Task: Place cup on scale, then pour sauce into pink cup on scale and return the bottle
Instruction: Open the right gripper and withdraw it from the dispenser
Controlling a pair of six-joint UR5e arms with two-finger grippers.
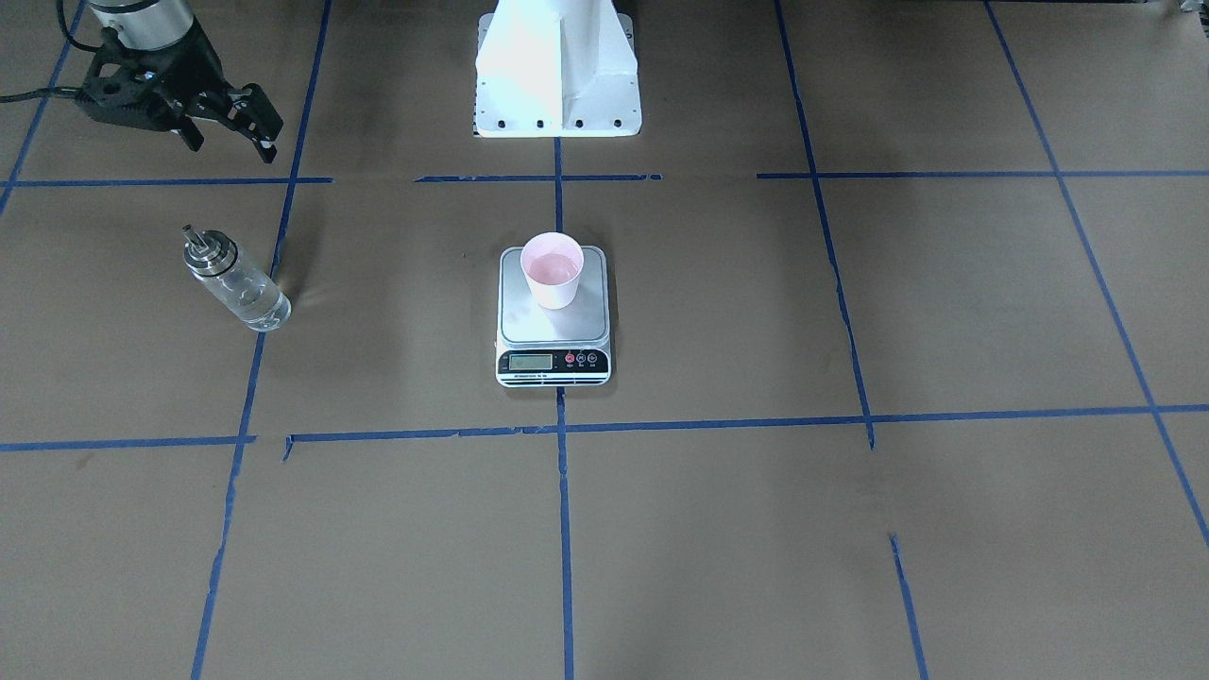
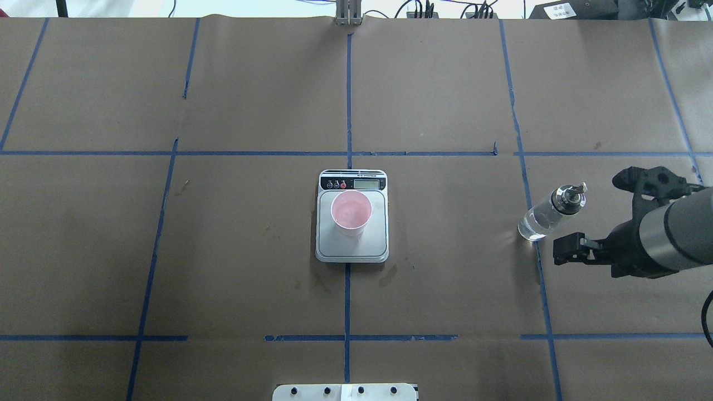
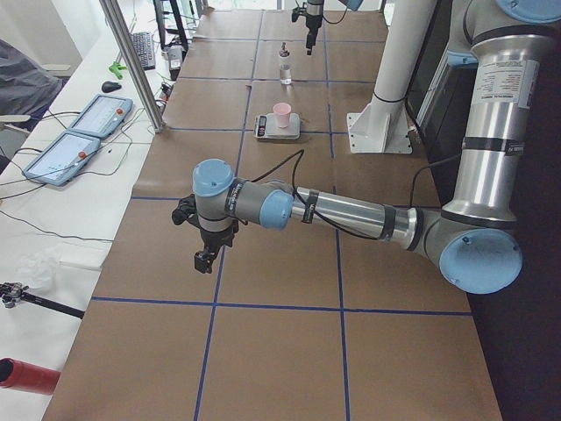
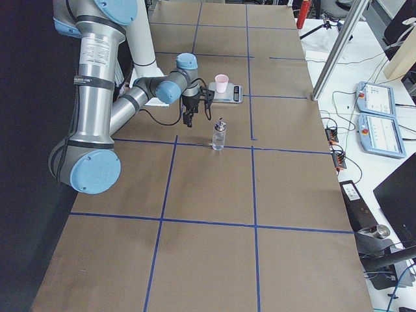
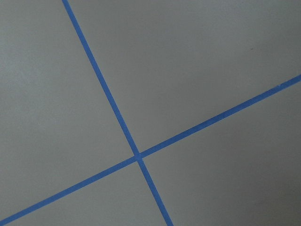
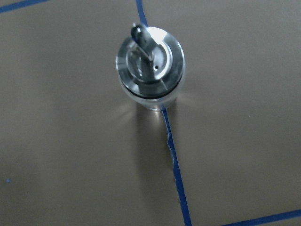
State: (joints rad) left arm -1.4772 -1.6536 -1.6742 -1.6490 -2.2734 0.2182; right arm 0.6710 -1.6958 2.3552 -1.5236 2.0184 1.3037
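1. Right gripper [image 1: 231, 142]: I read it as wide open, with nothing between its fingers. It hangs above the tabletop [image 1: 850, 529], near the bottle [image 1: 236, 283] and not touching it. The overhead view confirms this: the two fingers are spread and the bottle stands apart from them, on the side toward the scale.

2. Left gripper [image 3: 206, 250]: it shows in the left side view only, high over the tabletop and well apart from the task items. I cannot tell whether it is open or closed. Its wrist camera shows only brown tabletop and two crossing blue tape lines [image 5: 137, 156].

3. Bottle: it stands upright on the tabletop, directly on a blue tape line, well to the robot's right of the scale [image 1: 553, 316]. The right wrist camera looks down on its metal collar and spout. The sauce [image 1: 250, 297] is a clear liquid in the glass; I cannot read its level.

4. Cup [image 1: 553, 269]: it stands upright on the steel platform of the scale, inside the platform edges. I cannot tell whether it contains liquid.

5. Scale: it lies flat at the tabletop centre, with its display panel on the side away from the robot. The reading is too small to make out.
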